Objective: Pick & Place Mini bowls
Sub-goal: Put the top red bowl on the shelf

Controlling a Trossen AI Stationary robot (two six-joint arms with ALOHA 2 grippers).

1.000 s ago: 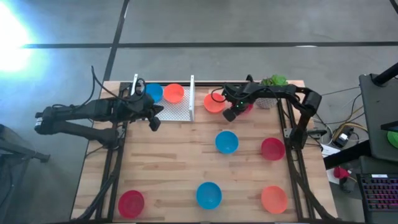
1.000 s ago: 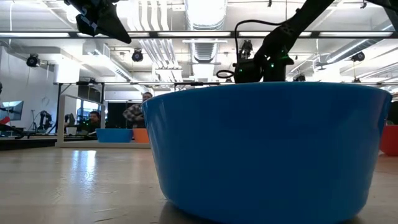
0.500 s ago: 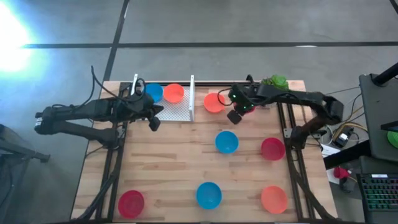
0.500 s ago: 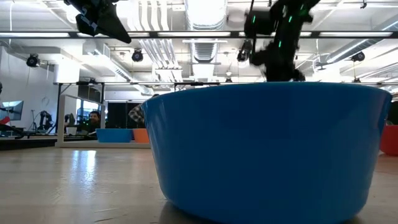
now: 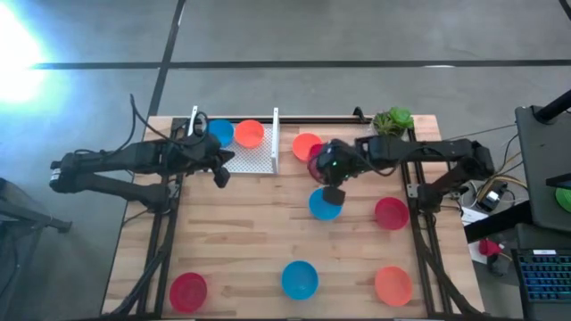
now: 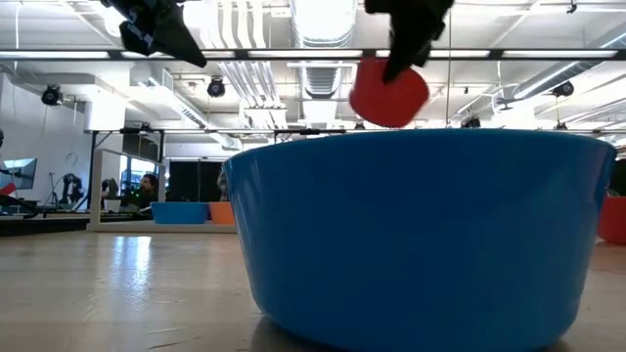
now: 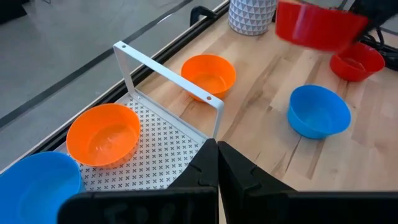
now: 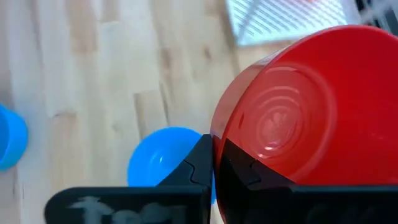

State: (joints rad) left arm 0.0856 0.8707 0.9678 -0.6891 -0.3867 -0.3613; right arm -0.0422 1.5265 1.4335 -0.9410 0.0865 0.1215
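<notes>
The right gripper [image 5: 326, 169] has closed on a red bowl [image 8: 292, 109] and lifted it off the desk's [image 5: 241, 232] far edge; carrying to the rack [image 5: 245, 156] likely follows. The left gripper [image 5: 220, 169] waits shut, empty.

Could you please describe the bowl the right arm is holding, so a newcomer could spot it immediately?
Start at the white rack on the table's far edge. Just to its right, the right gripper holds a red mini bowl in its shut jaws. It is the only bowl off the table, tilted.
</notes>
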